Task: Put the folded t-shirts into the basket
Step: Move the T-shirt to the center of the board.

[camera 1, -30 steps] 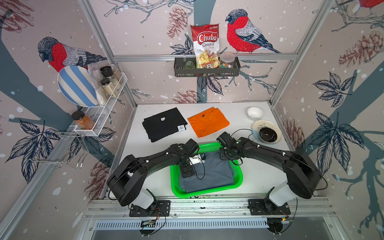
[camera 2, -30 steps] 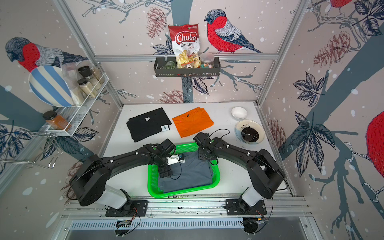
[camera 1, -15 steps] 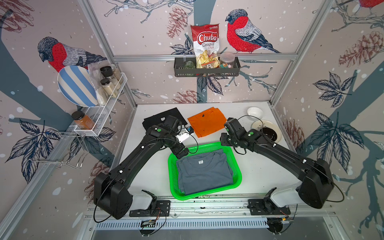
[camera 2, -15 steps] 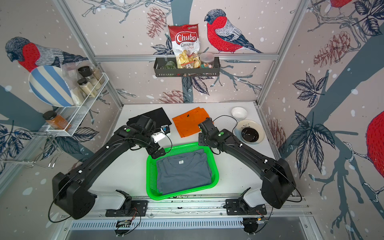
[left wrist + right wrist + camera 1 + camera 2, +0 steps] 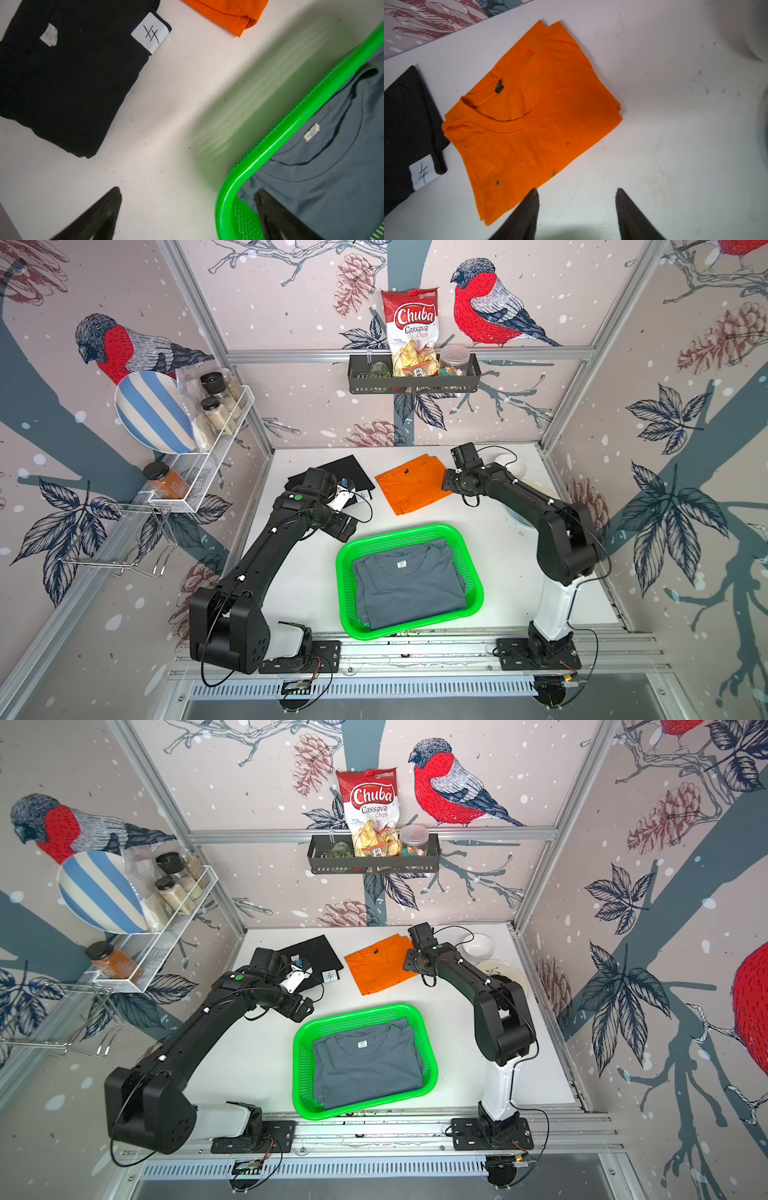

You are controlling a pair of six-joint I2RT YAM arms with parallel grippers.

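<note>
Already got slate grey-blue folded t-shirt (image 5: 409, 585) in bright green perforated plastic basket (image 5: 341, 593), lower centre. Better scoop bright orange folded t-shirt (image 5: 409, 485), upper centre, whole stack, with parted empty right fingers (image 5: 525, 216); left fingers (image 5: 99, 216) wide, empty.

Basket (image 5: 343, 593) at front of table (image 5: 511, 572).
Holds one folded t-shirt (image 5: 409, 589), flat inside. Behind it, on the table: left t-shirt (image 5: 349, 468) and right t-shirt (image 5: 411, 489), side by side, not touching.

Black jointed arms (image 5: 266, 547), white base links (image 5: 552, 605), green dot marking (image 5: 297, 497), thin black cables (image 5: 371, 509), pointed black end effector fingers (image 5: 525, 216)
</note>
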